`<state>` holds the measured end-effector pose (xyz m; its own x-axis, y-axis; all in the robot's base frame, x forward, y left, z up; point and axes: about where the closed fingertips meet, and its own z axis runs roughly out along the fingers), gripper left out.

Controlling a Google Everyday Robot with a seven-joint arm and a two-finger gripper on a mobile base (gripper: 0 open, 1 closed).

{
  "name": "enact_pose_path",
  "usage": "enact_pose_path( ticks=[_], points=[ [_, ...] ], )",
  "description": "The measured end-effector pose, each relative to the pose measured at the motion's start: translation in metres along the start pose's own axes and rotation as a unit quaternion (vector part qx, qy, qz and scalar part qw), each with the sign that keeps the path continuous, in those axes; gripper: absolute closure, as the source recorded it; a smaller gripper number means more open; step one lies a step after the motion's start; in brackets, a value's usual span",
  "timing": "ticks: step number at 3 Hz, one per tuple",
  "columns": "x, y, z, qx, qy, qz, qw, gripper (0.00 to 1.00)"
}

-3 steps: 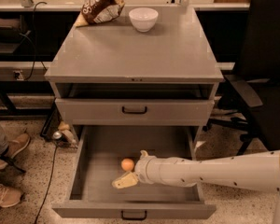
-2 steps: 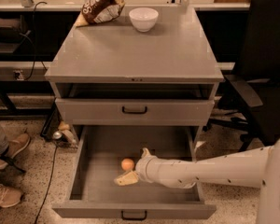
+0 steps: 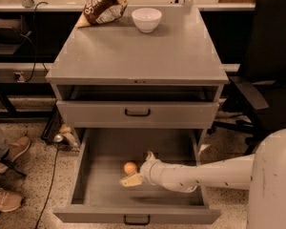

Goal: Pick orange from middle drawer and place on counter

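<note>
The orange [image 3: 130,168] lies on the floor of the pulled-out middle drawer [image 3: 93,175], left of centre. My gripper [image 3: 140,168] reaches into the drawer from the right on a white arm. It is open, with one tan fingertip [image 3: 131,180] just in front of the orange and the other [image 3: 150,155] behind and to its right. The orange sits at the mouth of the gap, beside the fingers, not held. The counter [image 3: 133,56] is the flat grey top of the cabinet above.
A white bowl [image 3: 146,19] and a brown snack bag [image 3: 102,6] stand at the back of the counter. A shut drawer front with a black handle [image 3: 137,112] is above the open drawer. A black chair [image 3: 269,75] stands at the right, a person's shoes [image 3: 9,151] at the left.
My gripper has edged slightly toward the orange, its near fingertip now closer to it. The orange has not moved.
</note>
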<state>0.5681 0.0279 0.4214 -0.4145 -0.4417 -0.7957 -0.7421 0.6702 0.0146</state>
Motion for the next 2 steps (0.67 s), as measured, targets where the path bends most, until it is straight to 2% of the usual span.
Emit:
enact_pose_path(
  ticks=[2],
  points=[
    [-0.005, 0.013, 0.038, -0.019, 0.013, -0.013, 0.9996, 0.0]
  ],
)
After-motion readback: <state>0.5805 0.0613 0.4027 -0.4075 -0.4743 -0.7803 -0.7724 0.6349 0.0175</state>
